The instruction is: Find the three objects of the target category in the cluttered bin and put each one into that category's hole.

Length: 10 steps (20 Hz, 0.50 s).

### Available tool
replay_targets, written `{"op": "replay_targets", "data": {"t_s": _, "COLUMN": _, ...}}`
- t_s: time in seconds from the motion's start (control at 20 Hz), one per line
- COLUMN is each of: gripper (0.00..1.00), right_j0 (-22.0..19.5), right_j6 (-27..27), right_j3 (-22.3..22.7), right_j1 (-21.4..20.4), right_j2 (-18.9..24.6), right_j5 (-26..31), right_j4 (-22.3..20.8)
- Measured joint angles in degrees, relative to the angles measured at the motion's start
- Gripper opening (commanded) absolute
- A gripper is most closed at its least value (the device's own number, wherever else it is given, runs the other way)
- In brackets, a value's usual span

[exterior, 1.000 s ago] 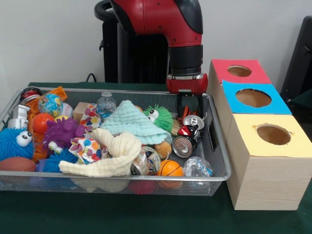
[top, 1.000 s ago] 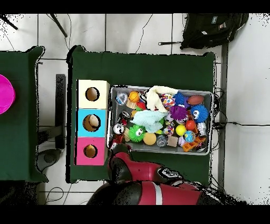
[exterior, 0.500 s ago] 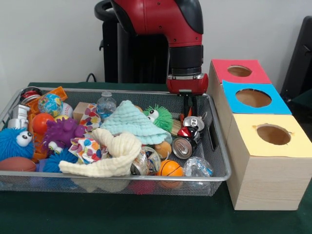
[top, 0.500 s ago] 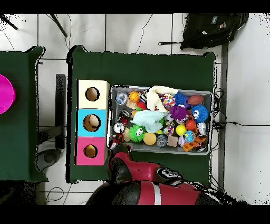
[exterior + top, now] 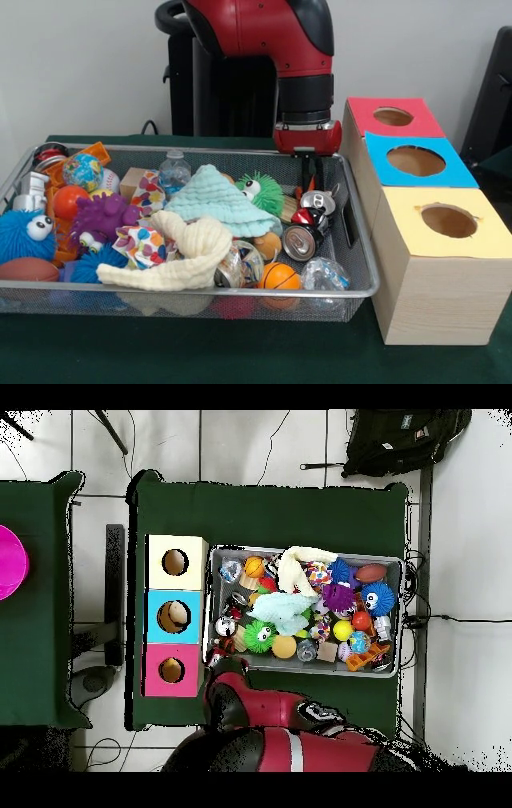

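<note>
Front view | bin [image 5: 362, 282]: cans [image 5: 302, 239], toys | hand [image 5: 310, 178] closed

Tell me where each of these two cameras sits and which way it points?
Front view: sits low across the table, facing the wire bin and three boxes; the red arm comes down, its pincer shut behind the cans.
Overhead view: looks straight down on the table; the arm shows at the bottom.
Both share the bin, toys and boxes, turned half round.
</note>
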Motion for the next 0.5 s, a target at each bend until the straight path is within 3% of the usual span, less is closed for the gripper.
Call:
{"op": "replay_targets", "data": {"t_s": 0.3, "gripper": 0.0, "right_j0": 1.15, "right_j6": 0.04, "right_j3": 3.3, "right_j1": -3.23, "right_j2": -0.04, "right_j5": 0.59, "right_j4": 2.89}}
{"op": "replay_targets", "data": {"t_s": 0.5, "gripper": 0.0, "right_j0": 2.18, "right_j6": 0.04, "right_j3": 7.88, "right_j1": -9.53, "right_j2": 0.09, "right_j5": 4.02, "right_j4": 5.73}}
